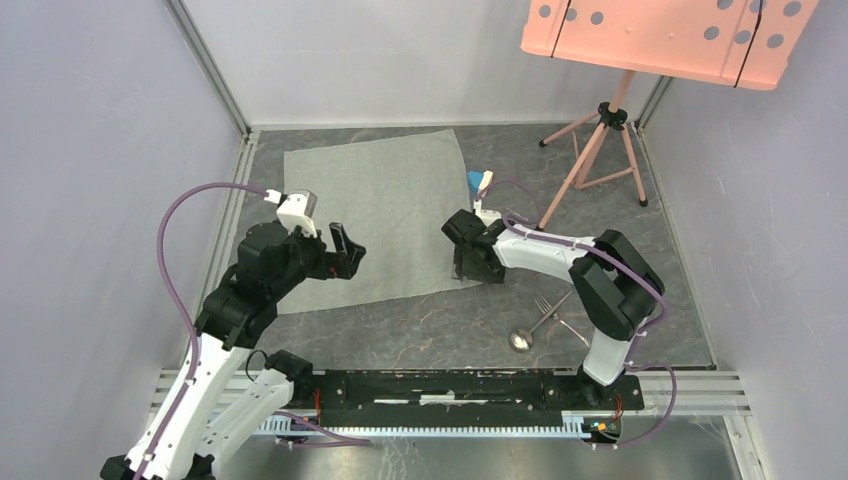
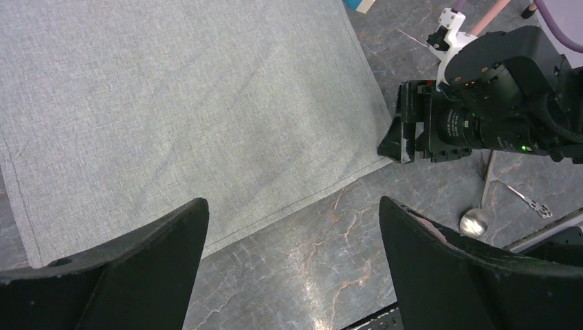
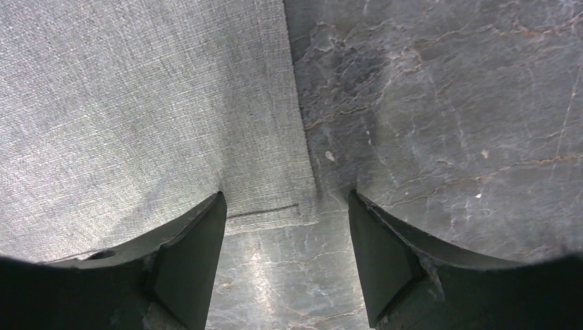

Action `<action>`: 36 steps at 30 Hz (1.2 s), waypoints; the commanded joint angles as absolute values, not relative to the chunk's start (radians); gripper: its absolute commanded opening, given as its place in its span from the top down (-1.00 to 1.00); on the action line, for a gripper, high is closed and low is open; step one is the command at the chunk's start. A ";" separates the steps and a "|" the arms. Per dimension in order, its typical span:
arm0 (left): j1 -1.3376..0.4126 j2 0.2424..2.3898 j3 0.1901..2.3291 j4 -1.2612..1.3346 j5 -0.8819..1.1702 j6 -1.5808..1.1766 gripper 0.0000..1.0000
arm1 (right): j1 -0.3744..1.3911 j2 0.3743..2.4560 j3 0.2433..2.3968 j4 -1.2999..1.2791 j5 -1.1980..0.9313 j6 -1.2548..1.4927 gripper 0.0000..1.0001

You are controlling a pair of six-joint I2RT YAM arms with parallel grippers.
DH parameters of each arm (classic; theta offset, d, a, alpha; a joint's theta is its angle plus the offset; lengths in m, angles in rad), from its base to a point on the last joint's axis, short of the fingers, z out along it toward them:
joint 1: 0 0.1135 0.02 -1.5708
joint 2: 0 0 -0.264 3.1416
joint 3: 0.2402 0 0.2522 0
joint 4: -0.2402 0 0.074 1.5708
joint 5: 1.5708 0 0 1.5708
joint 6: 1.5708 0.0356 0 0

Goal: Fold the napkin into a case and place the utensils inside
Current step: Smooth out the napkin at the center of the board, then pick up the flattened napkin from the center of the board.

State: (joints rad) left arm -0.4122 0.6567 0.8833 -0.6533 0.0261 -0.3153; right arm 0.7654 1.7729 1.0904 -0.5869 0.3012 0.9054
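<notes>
Napkin [image 1: 375,210] lies flat and unfolded on counter [image 1: 430,330]. Right tool [image 3: 285,196] jaws apart, straddling napkin's near right corner. Left tool [image 2: 292,203] spread wide above napkin's near edge, holding nothing. Fork [image 1: 543,299] and spoon [image 1: 520,340] on counter, near-right of napkin.

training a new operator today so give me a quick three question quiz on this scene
1. True or false: the napkin is already folded.
2. Which napkin corner is the right hand straddling? A far left, B near right, C far right.
3. Fill in: the fork and spoon lie on the bare ____, off the napkin.
Key: 1 false, it lies flat; 2 B; 3 table.
</notes>
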 commanded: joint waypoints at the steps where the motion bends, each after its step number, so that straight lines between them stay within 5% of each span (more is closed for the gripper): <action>1: -0.417 0.635 0.881 -0.642 0.007 -0.274 -1.00 | 0.790 1.803 1.153 -0.673 0.356 0.979 -0.43; 13: -0.430 0.613 0.880 -0.644 0.003 -0.275 -1.00 | 0.792 1.827 1.109 -0.648 0.359 1.043 -0.15; 18: -0.432 0.612 0.877 -0.644 -0.023 -0.276 -1.00 | 0.792 1.811 1.065 -0.610 0.373 1.063 0.23; 24: -0.428 0.625 0.871 -0.642 -0.045 -0.280 -1.00 | 0.786 1.773 1.018 -0.551 0.445 1.036 0.99; 36: -0.429 0.721 0.849 -0.638 -0.167 -0.350 -1.00 | 0.690 1.532 0.822 -0.076 0.673 0.783 1.00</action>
State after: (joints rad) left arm -0.4278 0.6876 0.8623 -0.6567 -0.1043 -0.3161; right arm 0.7349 1.6478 0.8967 -0.3202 0.5262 0.8745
